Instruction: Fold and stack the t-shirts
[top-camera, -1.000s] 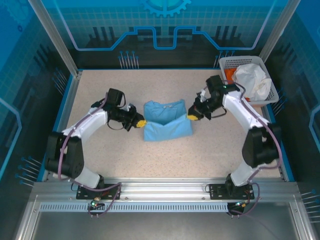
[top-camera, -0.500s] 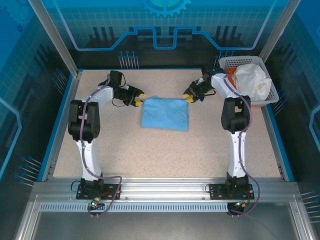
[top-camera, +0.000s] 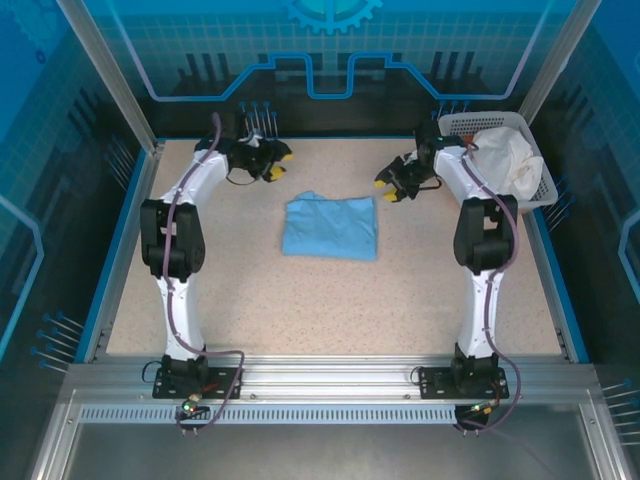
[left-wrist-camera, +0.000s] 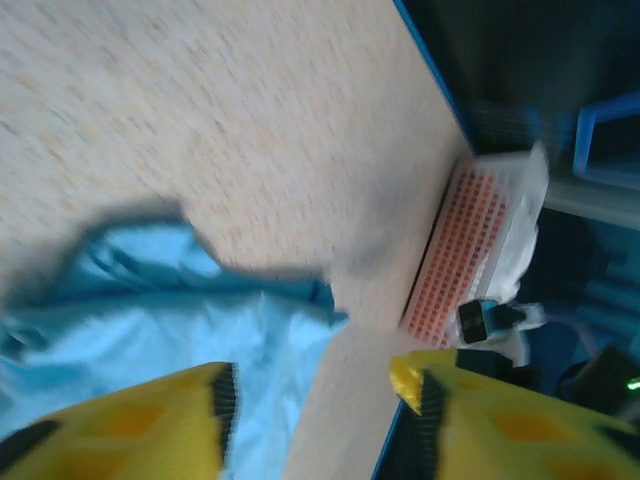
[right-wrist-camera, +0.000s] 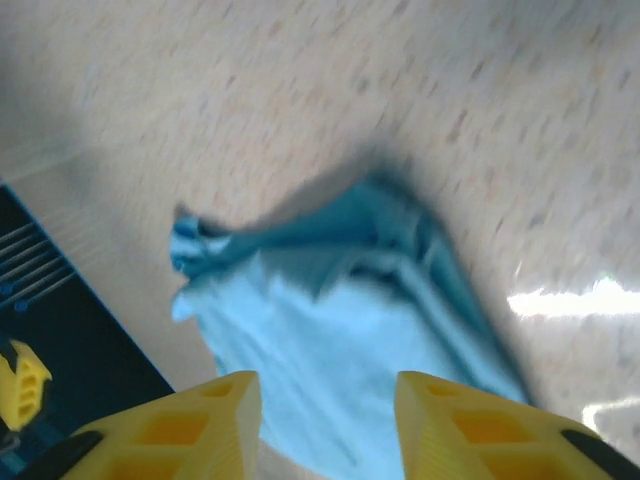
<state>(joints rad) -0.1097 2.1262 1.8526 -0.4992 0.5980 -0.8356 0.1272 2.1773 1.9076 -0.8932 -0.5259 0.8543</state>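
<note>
Top external view: the speckled beige tabletop (top-camera: 300, 300) fills the space inside the blue frame. A little beyond its middle lies the blue shirt (top-camera: 330, 227), folded into a rough rectangle that is slightly wider than it is deep. It is plain light blue on the upper face, with no lettering showing. Its sides are fairly straight, and a small peak of cloth sticks out at the far left corner. It lies flat on the tabletop, apart from both arms.

At the far right corner stands the basket (top-camera: 480, 120), a white lattice one, with a crumpled white shirt (top-camera: 510, 160) heaped inside and spilling over its rim.

The left claw (top-camera: 280, 163) hangs near the far left of the tabletop, beyond the blue shirt and well clear of it. The right claw (top-camera: 390, 188) hangs just off the shirt's far right corner, beside the basket.

In the left wrist view, the left claw (left-wrist-camera: 315, 410) has its yellow fingers (left-wrist-camera: 130, 420) spread apart with nothing between them, and the blue shirt (left-wrist-camera: 150, 310) is blurred below, its edge rumpled. Orange shows through the basket (left-wrist-camera: 460, 250) wall.

In the right wrist view, the right claw (right-wrist-camera: 325, 420) is likewise spread and empty above the shirt (right-wrist-camera: 340, 330), whose corner bunches into folds.
</note>
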